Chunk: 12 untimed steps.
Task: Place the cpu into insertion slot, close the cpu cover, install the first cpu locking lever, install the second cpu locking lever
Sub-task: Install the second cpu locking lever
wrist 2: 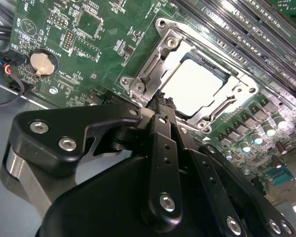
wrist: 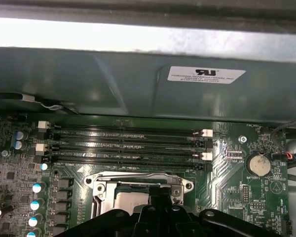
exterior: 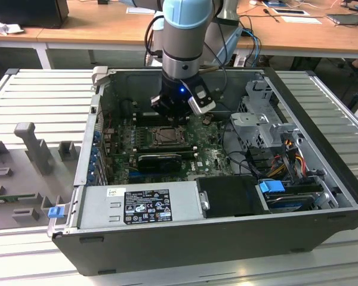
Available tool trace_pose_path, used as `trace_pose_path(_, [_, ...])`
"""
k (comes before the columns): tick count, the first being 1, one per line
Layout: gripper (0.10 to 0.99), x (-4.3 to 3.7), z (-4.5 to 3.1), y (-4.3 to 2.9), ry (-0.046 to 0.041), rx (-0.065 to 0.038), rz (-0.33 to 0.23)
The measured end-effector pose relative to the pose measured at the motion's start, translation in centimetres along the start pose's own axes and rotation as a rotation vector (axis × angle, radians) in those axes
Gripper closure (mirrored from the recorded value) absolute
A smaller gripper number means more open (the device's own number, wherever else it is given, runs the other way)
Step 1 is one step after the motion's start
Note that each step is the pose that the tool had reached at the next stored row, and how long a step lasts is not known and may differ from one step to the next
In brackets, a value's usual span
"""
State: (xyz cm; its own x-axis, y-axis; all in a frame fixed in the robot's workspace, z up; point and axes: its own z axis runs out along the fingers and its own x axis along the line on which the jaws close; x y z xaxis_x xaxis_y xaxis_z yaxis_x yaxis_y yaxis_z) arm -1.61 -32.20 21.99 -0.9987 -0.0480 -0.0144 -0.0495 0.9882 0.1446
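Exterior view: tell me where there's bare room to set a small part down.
Free: the ribbed grey metal table on the exterior view's left of the open black computer case, beyond the grey plastic fixtures. Crowded: the green motherboard under the black gripper, and the cabled drive bay.

Looks like a robotics lab or electronics workshop. There's an opened desktop computer case (exterior: 215,238) lying on a ribbed aluminium workbench (exterior: 42,95), with grey fixture blocks (exterior: 30,149) near the bench's edge at the exterior view's left. Behind it run wooden desks (exterior: 95,30) with papers (exterior: 298,18) and cables on them, plus a robot arm (exterior: 188,36) reaching down into the case.
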Motion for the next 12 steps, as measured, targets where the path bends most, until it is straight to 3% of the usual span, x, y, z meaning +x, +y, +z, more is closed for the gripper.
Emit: trace_pose_path(12, [0.98,0.02,-0.07,-0.45,0.0,0.0,0.0])
